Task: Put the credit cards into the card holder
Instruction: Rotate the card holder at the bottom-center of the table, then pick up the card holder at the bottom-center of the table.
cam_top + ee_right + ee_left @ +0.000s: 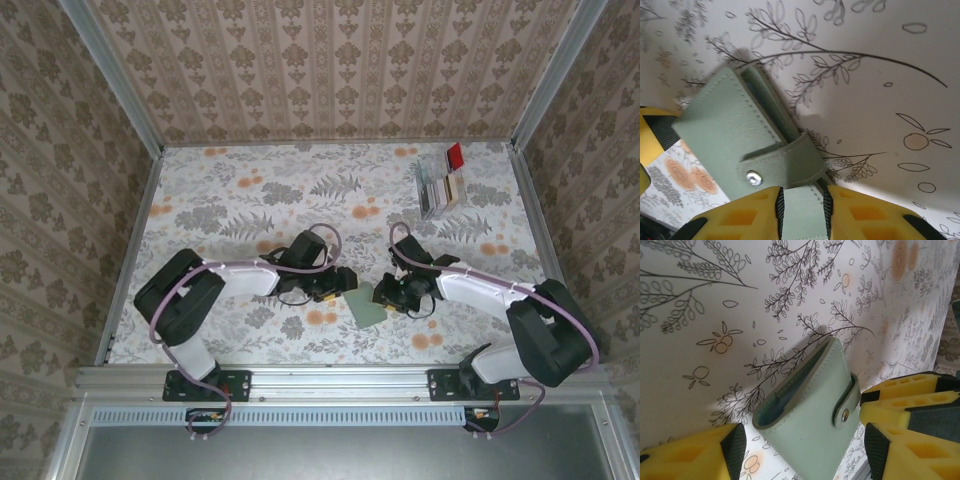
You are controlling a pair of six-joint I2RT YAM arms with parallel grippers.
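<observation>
The room is a small box with three walls (330, 60) covered in brownish wallpaper with a repeated ornament, held by grey metal posts in the corners. The surface (250, 200) wears a cloth printed with grey leaves and orange flowers, and a metal rail (340, 380) closes its near edge. There are two arms: the left arm (240, 275) and the right arm (480, 285), both bent toward the middle of the near part, where they almost meet. There is one clear tray (428, 195) at the far right corner, well apart from the arms, with a red end piece (455, 155); the credit cards (445, 188) stand in it on edge, too small to count. There is one card holder (368, 308), sage green and folded shut, its strap closed by one metal snap (844, 414). It is between the two arms. The right fingers (740, 217) are closed on one edge of it, so a narrow green strip shows between the pads. The left fingers (690, 455) stand apart, one at each side of the card holder, with a small gap at the left pad. Nothing stands between tray and arms.
</observation>
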